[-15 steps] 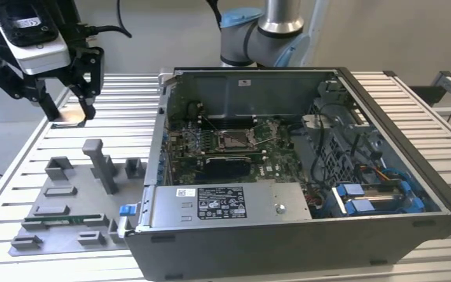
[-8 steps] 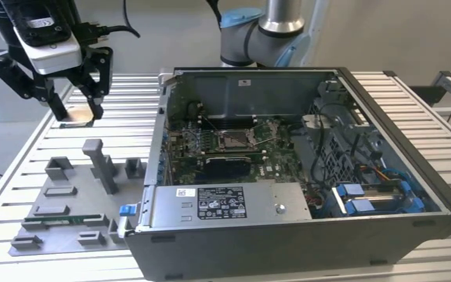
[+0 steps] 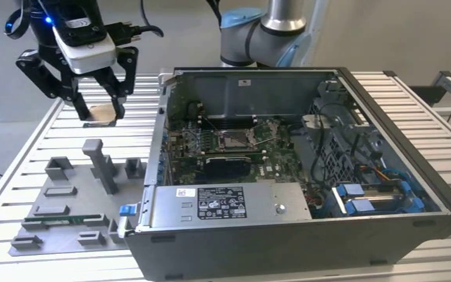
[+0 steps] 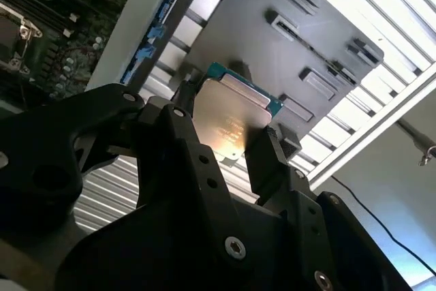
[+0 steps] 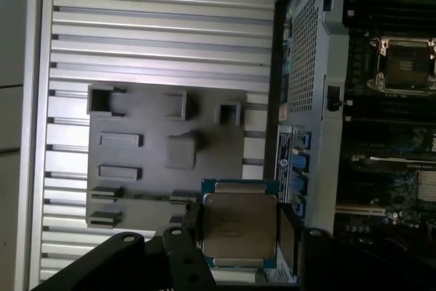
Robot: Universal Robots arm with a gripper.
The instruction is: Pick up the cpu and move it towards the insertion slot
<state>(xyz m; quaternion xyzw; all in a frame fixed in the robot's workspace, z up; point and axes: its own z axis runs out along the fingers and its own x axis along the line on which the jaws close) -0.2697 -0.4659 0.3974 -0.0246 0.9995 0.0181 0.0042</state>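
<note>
My gripper [image 3: 98, 113] is shut on the cpu [image 3: 99, 111], a flat square chip with a silvery top and a teal rim. It hangs above the slatted table at the exterior view's left, well clear of the case. Both wrist views show the cpu [image 4: 230, 110] [image 5: 238, 226] pinched by its edges between the black fingers [image 4: 267, 158] [image 5: 290, 236], top face toward the cameras. The insertion slot [image 3: 234, 139] is a silver-framed socket on the motherboard inside the open case, to the exterior view's right of the gripper. The first wrist view also shows the insertion slot [image 5: 407, 65].
An open computer case [image 3: 209, 202] lies on the slatted aluminium table [image 3: 139, 117]. A grey fixture plate [image 3: 65, 238] with upright holders sits below the gripper and carries a green memory stick [image 3: 65, 220]. The arm's base [image 3: 265, 29] stands behind the case.
</note>
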